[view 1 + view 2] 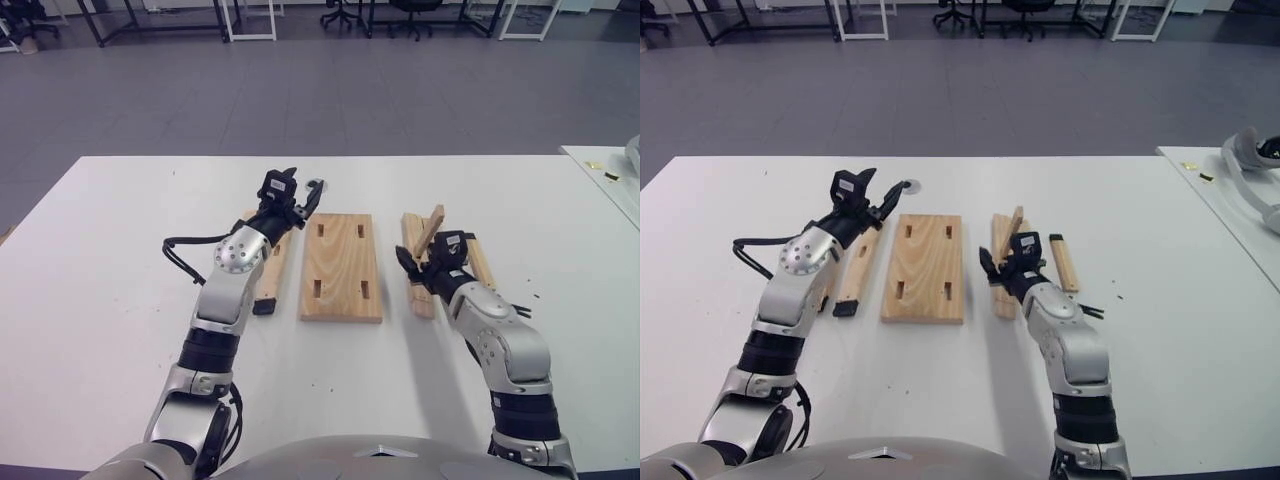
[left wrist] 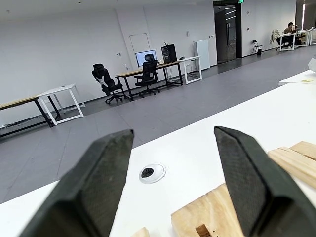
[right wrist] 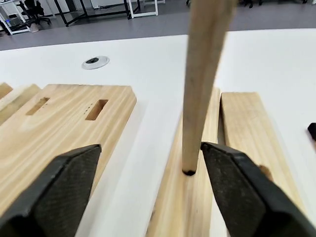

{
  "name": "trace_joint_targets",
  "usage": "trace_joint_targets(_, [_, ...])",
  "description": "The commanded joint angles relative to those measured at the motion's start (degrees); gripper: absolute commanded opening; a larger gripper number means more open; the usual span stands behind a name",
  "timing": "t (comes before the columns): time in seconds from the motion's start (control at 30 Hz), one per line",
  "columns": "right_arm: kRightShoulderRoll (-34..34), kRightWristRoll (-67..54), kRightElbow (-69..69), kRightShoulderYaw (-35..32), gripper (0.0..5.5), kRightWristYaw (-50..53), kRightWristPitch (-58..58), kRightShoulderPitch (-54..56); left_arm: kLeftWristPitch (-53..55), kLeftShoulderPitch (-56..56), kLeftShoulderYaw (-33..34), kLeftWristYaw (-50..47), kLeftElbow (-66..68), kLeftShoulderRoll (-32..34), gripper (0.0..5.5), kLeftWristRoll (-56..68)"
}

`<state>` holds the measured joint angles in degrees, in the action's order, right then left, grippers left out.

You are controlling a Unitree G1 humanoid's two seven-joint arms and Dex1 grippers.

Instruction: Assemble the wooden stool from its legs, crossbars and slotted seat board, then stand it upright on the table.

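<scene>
Black fingers (image 3: 64, 190) of the right gripper (image 3: 150, 147) stand wide apart and hold nothing. They hang low over the middle of a cluster of wooden pieces (image 1: 420, 285) on the robot's right of the white tabletop (image 1: 110, 300). Between the fingers lies a flat plank (image 3: 173, 207). A thin stick (image 3: 202, 74) rises at a tilt, and its lower end rests on that plank. A second plank (image 3: 247, 128) lies just beside the first. A shorter strip with a dark tip (image 1: 1065, 262) lies apart, on the outer side of the cluster.

The slotted seat board (image 1: 342, 267) lies flat in the middle of the tabletop between the two arms. It runs lengthwise away from the robot and has four slots cut in it. To its left, more wooden pieces (image 1: 858, 268) lie partly beneath the left forearm. One of them ends in a dark cap (image 1: 845, 310) at the near end.

Farther out, the left gripper (image 1: 305, 190) hovers above the far end of those pieces, beside the far left corner of the seat board. Its fingers (image 2: 94, 192) are spread and hold nothing. Just beyond it, a round cable grommet (image 1: 910, 185) is set into the tabletop.

A second table (image 1: 1200, 190) stands to the right with a white object (image 1: 1255, 175) on it. Behind are grey floor, desks and office chairs (image 2: 106, 81).
</scene>
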<state>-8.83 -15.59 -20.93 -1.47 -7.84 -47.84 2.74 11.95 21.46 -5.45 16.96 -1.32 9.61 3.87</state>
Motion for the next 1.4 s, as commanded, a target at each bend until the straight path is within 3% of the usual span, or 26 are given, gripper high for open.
trace_joint_targets(0.03, [0.1, 0.6, -1.9, -0.1, 3.73, 2.5, -5.2, -1.6, -0.1, -0.3, -0.4, -0.4, -0.5, 0.0, 2.97, -0.9])
trace_joint_targets(0.43, [0.5, 3.1, 0.8, -0.6, 3.73, 4.1, -6.4, -4.1, -0.1, -0.2, -1.6, 0.2, -0.6, 0.6, 2.97, -1.7])
trace_joint_targets(0.73, [-3.8, 7.6, 2.3, 2.7, 2.17, 2.1, -2.7, -1.8, -0.1, 0.1, -1.5, 0.4, -0.4, 0.4, 2.97, -2.2])
trace_joint_targets(0.8, [-5.1, 8.6, 3.5, 3.2, 2.06, 0.7, 2.1, -1.0, 0.9, 0.1, -0.3, 0.4, -0.2, -0.6, 2.97, -0.3])
trace_joint_targets(0.97, [-10.4, 10.2, 4.0, 6.6, 2.06, -9.8, 23.3, 2.0, 12.0, 2.6, 9.8, 4.3, -0.1, -6.3, 2.97, 20.3])
trace_joint_targets(1.07, [-11.2, 6.8, 2.7, 5.5, 2.06, -16.4, 30.7, 3.6, 23.9, 4.1, 17.8, 6.8, -0.9, -8.0, 2.97, 39.6])
trace_joint_targets(1.13, [-12.0, 5.2, 1.7, 5.7, 2.06, -19.9, 33.3, 4.4, 27.9, 4.9, 20.7, 5.8, -0.6, -8.0, 2.97, 46.1])
trace_joint_targets(1.4, [-14.3, 5.5, -0.6, 9.3, 2.06, -26.7, 36.7, 4.4, 33.0, 6.2, 23.7, 2.7, -4.8, -8.2, 2.97, 59.1])
